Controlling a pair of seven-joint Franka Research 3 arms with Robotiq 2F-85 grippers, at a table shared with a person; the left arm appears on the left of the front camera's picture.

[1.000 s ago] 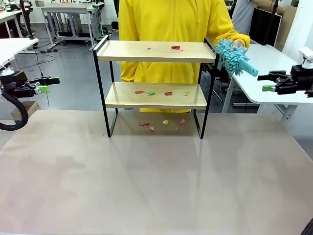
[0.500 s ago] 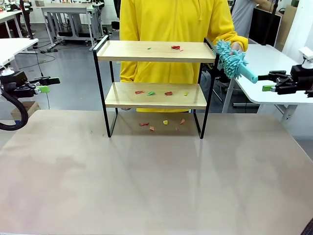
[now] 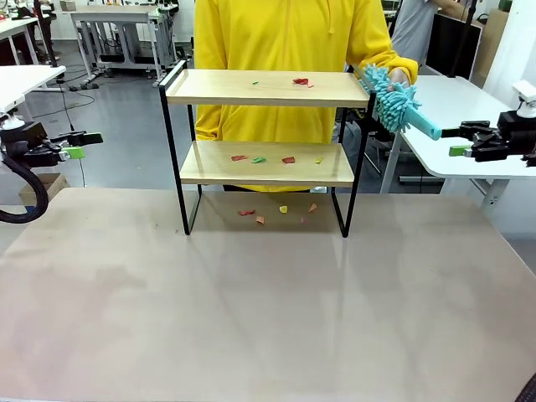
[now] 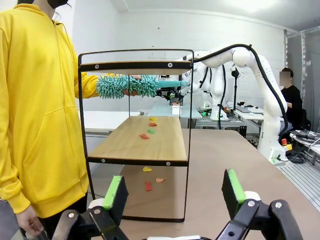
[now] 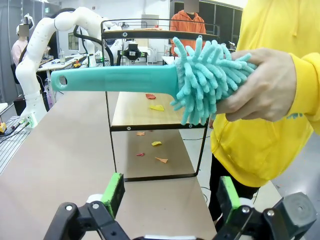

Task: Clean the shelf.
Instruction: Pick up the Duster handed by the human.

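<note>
Tabletop (image 3: 251,318): shelf (image 3: 218,87); wrist views: left tool (image 4: 174,187), right tool (image 5: 171,192) gape empty; hand (image 5: 261,85) grips duster (image 5: 200,82).

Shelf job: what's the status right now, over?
Left gripper open, empty; right gripper open, empty. Shelf littered with paper scraps. Person's hand holds teal duster, handle toward right gripper.

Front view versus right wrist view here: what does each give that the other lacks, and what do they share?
Front view: the top board of the shelf from above, scraps on it, and the left gripper open, off to the side. Right wrist view: a hand closed on the duster by its fluffy head, bare handle sticking out, hole at its end. Both: shelf, duster, scraps on the lower board and the table, right gripper open, holding nothing.
</note>
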